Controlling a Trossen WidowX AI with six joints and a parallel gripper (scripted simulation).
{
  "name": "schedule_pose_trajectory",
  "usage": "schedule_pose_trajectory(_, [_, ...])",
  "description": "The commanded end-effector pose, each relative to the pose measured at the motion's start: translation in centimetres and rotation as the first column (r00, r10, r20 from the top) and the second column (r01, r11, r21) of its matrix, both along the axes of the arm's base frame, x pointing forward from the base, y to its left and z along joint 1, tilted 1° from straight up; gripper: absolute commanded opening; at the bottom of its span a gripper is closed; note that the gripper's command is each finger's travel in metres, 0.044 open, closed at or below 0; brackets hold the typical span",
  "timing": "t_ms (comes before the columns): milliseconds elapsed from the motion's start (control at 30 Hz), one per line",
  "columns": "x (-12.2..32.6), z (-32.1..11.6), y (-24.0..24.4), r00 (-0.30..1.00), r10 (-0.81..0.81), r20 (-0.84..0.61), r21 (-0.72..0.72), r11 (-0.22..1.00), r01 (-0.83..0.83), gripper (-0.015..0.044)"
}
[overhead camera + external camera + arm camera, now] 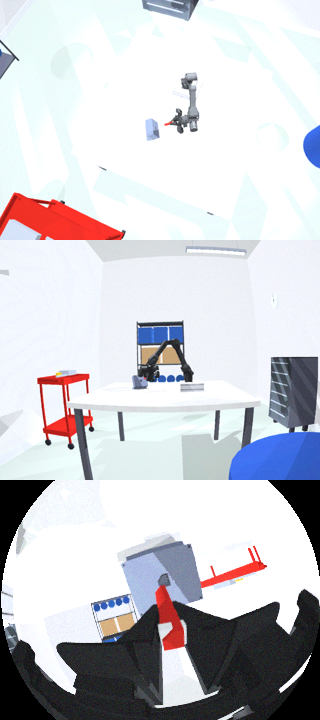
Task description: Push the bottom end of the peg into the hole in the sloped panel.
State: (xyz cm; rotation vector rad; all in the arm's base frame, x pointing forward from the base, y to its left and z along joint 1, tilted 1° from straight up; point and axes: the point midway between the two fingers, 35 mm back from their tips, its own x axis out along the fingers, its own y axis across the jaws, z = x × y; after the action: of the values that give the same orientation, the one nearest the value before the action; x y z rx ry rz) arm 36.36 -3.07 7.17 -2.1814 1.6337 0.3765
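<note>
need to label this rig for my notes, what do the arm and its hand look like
The arm is one slim jointed limb of dark grey to near-black links with rounded, bulkier joint housings; it reads lighter grey from above. No cables, stickers or markings are visible. The hand is black, with two broad, angular wedge-shaped fingers and blocky housings behind them.

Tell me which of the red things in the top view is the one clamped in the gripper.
The small red peg, held in the gripper beside the sloped panel. The other red thing, the big red cart, stands on the floor off the table.
</note>
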Motion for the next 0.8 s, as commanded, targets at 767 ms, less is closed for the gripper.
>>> schedule_pose_trajectory(767, [1.2, -1.0, -1.9, 0.998, 0.049, -0.044, -0.049, 0.997, -0.052, 0.0])
